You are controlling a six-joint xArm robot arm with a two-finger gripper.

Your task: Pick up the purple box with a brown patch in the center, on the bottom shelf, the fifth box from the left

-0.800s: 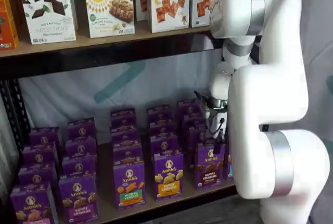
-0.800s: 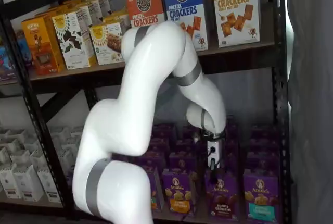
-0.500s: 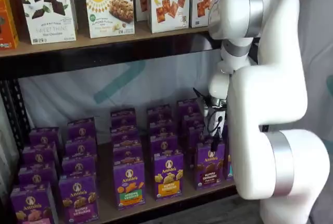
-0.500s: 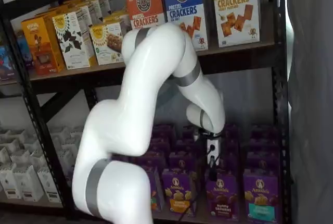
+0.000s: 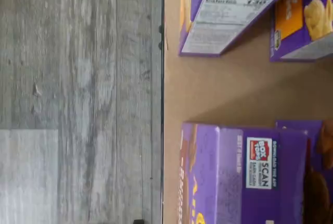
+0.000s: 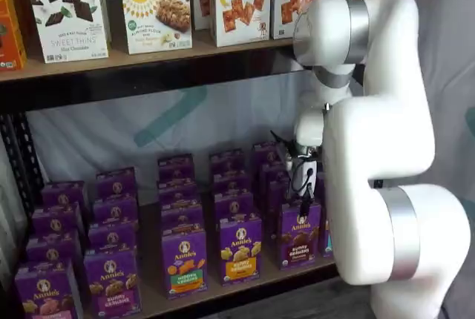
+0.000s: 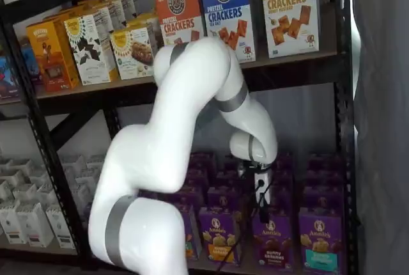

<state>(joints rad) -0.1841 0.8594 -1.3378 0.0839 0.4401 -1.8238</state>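
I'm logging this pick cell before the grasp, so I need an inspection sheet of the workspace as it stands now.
Surface: the bottom shelf, a light wooden board in a black rack, carries rows of purple cartons.
Job's things: the purple box stands upright at the front of its row, brown cookies on its face; not gripped.
Clutter: neighbouring cartons with a yellow band and a teal patch; cracker boxes on the higher shelf.
Claw: the claw hangs just above the purple box; its opening cannot be judged from the side.
Cables: a black cable loops beside the wrist.
Surroundings: grey plank floor; white cartons in the next bay.
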